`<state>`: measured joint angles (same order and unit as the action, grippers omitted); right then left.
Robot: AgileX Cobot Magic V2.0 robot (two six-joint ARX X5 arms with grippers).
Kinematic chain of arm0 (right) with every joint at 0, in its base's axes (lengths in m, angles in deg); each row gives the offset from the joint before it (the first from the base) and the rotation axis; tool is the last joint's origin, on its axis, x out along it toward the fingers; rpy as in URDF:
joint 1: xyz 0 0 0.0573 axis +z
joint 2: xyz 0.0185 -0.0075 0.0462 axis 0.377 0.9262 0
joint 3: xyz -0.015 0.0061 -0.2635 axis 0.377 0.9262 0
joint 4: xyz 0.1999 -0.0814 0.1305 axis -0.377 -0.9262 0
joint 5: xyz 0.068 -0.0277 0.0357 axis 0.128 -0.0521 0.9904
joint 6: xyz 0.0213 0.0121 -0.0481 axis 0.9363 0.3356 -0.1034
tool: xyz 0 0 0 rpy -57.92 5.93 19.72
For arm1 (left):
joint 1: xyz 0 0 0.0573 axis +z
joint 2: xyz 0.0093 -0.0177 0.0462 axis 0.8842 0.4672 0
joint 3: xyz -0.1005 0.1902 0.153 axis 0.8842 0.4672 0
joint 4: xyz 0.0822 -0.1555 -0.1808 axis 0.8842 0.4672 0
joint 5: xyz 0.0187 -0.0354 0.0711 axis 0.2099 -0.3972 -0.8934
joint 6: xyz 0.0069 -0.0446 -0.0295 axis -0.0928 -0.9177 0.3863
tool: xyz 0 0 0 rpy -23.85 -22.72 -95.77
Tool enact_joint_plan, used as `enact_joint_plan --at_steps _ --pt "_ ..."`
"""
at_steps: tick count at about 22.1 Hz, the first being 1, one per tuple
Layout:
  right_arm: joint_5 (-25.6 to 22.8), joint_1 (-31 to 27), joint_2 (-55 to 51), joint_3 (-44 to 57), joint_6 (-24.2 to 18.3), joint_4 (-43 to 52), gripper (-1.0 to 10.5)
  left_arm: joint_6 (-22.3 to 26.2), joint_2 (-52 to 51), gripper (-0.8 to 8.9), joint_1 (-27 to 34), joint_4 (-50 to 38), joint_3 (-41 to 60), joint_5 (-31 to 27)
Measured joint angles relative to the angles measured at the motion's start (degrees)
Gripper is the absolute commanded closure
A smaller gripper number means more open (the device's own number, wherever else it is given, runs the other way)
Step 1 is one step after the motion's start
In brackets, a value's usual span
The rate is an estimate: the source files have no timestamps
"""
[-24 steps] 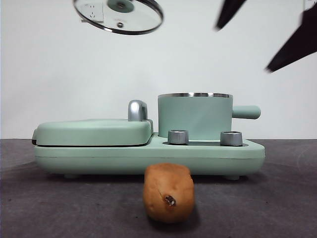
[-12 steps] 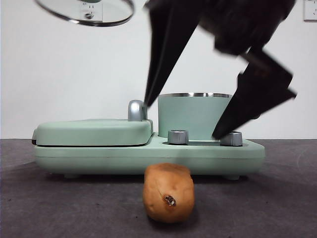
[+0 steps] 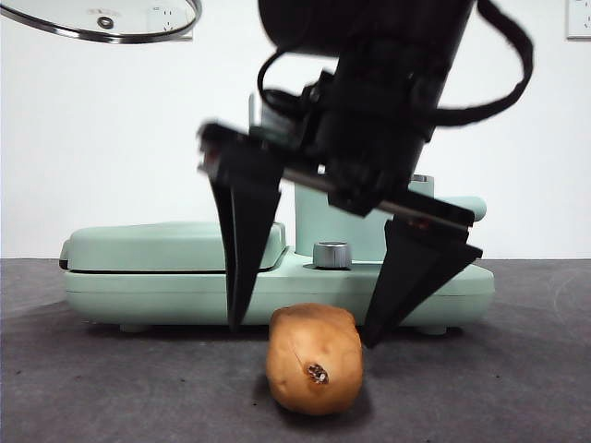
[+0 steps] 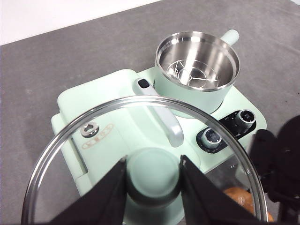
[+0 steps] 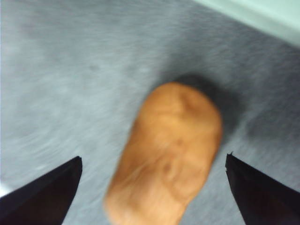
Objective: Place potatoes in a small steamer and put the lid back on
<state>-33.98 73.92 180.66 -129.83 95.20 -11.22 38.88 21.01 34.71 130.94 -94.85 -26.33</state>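
Note:
The orange-brown potato lies on the dark table in front of the appliance; it also shows in the right wrist view. My right gripper is open and hangs just above and behind it, one jaw on each side, in the right wrist view too. The mint-green steamer pot stands open on the appliance, its steel inside empty; in the front view it is mostly hidden by the arm. My left gripper is shut on the knob of the glass lid, held high at the left.
The mint-green appliance base carries a flat griddle cover with a chrome handle and two steel dials. Dark table surface lies on both sides of the potato.
My right gripper has come down from high on the right to the table, jaws open on either side of the potato. The lid has moved further left and up.

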Motion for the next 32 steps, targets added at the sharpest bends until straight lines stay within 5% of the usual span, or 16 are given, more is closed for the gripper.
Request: enact_joint_plan --at_steps 2,7,12,15,20,25,32 --pt "-0.3 0.0 1.3 -0.1 0.0 -0.1 4.8 0.0 -1.0 7.89 0.0 -0.2 0.0 0.0" --pt "-0.3 0.0 3.1 -0.1 0.0 0.0 7.8 0.0 -1.8 7.89 0.0 -0.2 0.0 0.0" --pt "-1.0 0.0 3.1 -0.6 0.0 -0.7 7.8 0.0 -1.9 7.89 0.0 -0.1 0.0 0.0" --pt "-1.3 -1.1 3.1 -6.8 -0.7 -9.2 7.8 0.0 -1.9 7.89 0.0 0.6 0.0 0.0" --pt "-4.1 -5.6 3.1 -26.3 -8.7 -24.7 7.8 0.0 -1.9 7.89 0.0 0.7 0.0 0.0" --pt "-5.9 -16.6 4.4 -40.9 -16.5 -24.9 7.8 -0.1 -1.9 7.89 0.0 0.7 0.0 0.0" --pt "-5.8 -24.5 15.9 -52.9 -20.8 -29.0 7.8 -0.7 -2.0 7.89 0.0 0.7 0.0 0.0"
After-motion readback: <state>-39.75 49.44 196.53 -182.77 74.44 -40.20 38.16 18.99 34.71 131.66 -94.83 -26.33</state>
